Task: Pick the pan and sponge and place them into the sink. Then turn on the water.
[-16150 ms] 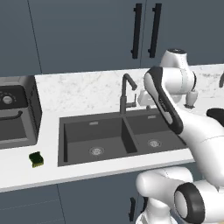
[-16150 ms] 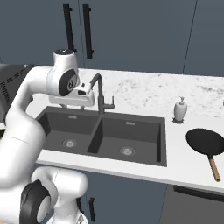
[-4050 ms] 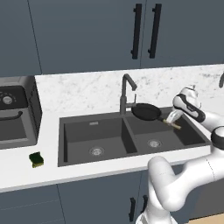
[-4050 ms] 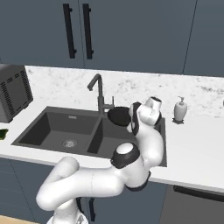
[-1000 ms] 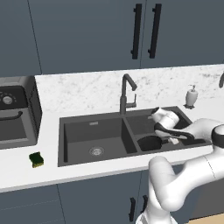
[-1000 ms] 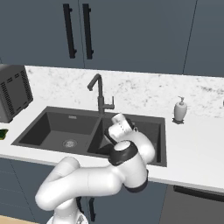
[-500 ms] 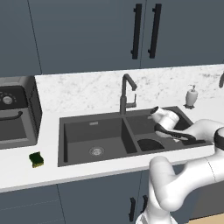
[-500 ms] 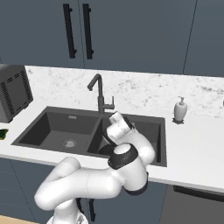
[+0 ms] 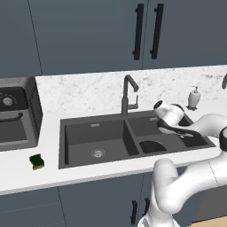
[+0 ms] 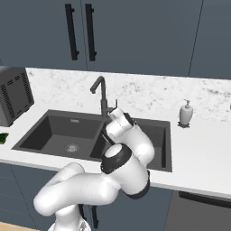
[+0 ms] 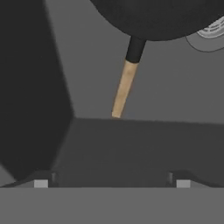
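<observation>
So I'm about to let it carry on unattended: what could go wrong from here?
The shallow black frying pan lies in the dark grey double-basin sink beneath the open jaws, so rising carelessly could catch its handle. The small yellow-and-green sponge sits far off; swinging there may clip the tall dark faucet.

Pan (image 11: pixel 162 17): bowl cut off by the hand view's top edge; in the left base view, partly hidden behind the sink's front rim.
Drain (image 11: pixel 210 37): partly covered by the pan, cut at the right edge.
Sponge (image 9: pixel 37 161): too small to show its layers clearly.
</observation>
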You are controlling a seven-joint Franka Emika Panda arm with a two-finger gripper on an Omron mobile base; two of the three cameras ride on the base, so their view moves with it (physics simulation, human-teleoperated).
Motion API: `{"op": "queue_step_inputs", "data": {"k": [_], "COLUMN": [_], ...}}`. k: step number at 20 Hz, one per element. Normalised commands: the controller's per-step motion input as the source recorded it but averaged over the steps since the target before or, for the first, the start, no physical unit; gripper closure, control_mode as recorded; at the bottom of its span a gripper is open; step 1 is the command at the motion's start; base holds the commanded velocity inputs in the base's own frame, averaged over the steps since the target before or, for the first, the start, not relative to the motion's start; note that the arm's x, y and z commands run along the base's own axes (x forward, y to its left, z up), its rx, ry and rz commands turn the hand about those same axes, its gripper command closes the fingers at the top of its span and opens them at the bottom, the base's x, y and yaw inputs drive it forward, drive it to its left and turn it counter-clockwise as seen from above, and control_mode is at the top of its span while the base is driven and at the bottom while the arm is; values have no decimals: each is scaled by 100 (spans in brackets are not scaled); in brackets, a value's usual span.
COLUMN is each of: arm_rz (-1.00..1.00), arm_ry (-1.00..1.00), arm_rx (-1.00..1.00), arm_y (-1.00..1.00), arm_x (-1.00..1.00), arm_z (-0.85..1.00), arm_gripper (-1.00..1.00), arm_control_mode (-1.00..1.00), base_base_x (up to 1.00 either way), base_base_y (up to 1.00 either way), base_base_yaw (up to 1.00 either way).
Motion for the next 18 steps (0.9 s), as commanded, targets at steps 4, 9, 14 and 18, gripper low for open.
{"op": "queue_step_inputs", "data": {"k": [4,9,14,18], "arm_rz": [-2,-5,-2,-10], "arm_ry": [-11,-20,-15,-9], "arm_rx": [15,18,18,24], "arm_y": [27,63,47,50], "arm_x": [-78,-74,-51,-40], "arm_z": [26,29,67,44], "arm_gripper": [-100,-100,-100,-100], "arm_control_mode": [-100,-100,-100,-100], "base_base_x": [0,0,0,0], "base_base_y": [0,0,0,0], "base_base_yaw": [0,0,0,0]}}
